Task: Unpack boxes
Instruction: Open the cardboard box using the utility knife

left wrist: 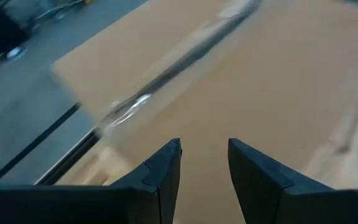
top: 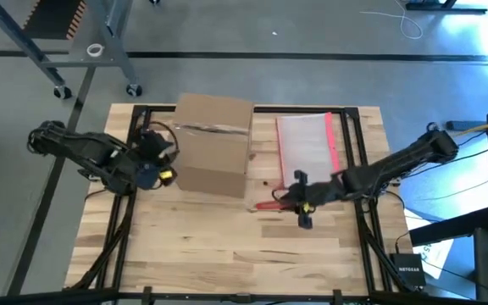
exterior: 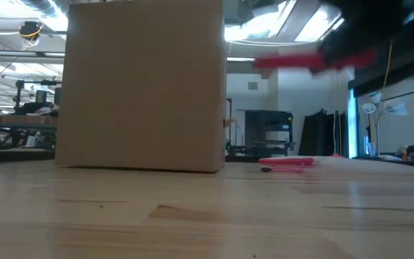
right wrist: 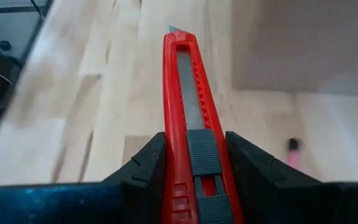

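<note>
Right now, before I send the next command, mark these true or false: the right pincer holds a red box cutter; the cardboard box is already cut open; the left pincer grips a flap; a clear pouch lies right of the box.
1. The right pincer holds a red box cutter: true.
2. The cardboard box is already cut open: false, its taped top seam looks closed.
3. The left pincer grips a flap: false, its fingers are open, holding nothing, beside the box.
4. A clear pouch lies to the right of the box: true.
</note>
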Controlling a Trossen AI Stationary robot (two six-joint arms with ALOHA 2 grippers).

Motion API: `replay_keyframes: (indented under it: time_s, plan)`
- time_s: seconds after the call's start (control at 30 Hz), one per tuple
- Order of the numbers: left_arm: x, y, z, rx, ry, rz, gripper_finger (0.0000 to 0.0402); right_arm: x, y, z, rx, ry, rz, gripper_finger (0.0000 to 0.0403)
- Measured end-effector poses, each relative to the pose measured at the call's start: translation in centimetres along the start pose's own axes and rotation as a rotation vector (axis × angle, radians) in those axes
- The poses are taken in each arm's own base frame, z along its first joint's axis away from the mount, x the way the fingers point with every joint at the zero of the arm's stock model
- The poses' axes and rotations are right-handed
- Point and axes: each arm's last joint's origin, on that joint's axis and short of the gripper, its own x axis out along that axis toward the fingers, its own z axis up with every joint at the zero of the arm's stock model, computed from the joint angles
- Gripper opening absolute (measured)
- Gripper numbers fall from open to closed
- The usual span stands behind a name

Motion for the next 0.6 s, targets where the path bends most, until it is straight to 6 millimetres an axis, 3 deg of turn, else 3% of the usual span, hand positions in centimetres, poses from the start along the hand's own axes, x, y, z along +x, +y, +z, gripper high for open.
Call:
replay_keyframes:
  time_s: [0.2,0.33,0.47,0.6]
  plan:
    - [1.3,1.0,-1.4,-0.036,0.089,0.128,0.0127,3.9,0.0,-3.0,-0.017,0.007,-0.025,0.0133]
    - [2.5,0.5,-2.4,-0.019,0.115,0.133,0.0127,5.7,0.2,-3.4,-0.046,-0.008,-0.027,0.0133]
    - [2.7,-0.4,-2.7,-0.062,0.157,0.037,0.0127,6.0,0.5,-2.5,-0.068,-0.023,-0.047,0.0133]
    - [2.0,-2.3,-2.4,-0.157,0.131,-0.137,0.0127,4.5,0.6,-1.4,-0.074,-0.030,-0.045,0.0133]
